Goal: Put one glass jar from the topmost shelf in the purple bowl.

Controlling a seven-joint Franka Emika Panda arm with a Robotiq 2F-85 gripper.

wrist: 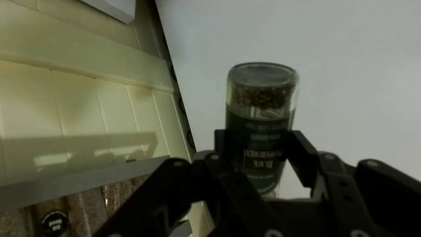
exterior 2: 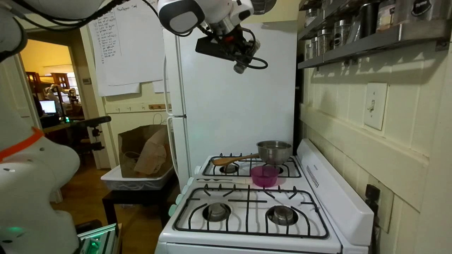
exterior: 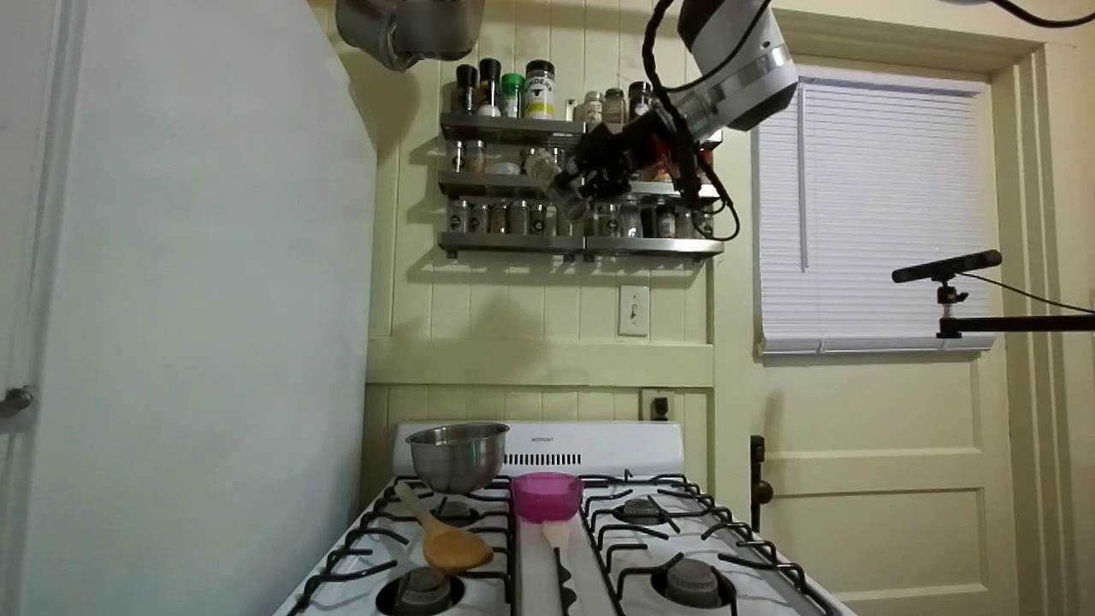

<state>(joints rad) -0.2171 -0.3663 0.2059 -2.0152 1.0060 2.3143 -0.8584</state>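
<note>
Black gripper (wrist: 260, 141) crowds the bottom of the wrist view, clamped on a tilted glass jar (wrist: 261, 126), upper middle of both exterior views. I'd fear smooth glass sliding from a weak grip, or an early release bouncing it off the bowl (exterior: 547, 500), lower middle of the frame, onto the stove (exterior 2: 256, 218). Brown grains (wrist: 263, 97) show in the jar; nothing I can see sits in the bowl; what the pot (exterior: 458, 462) holds is hidden.

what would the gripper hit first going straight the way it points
Probably the side of the white fridge, which lies beyond the glass jar held in the gripper; how far off is unclear.
</note>
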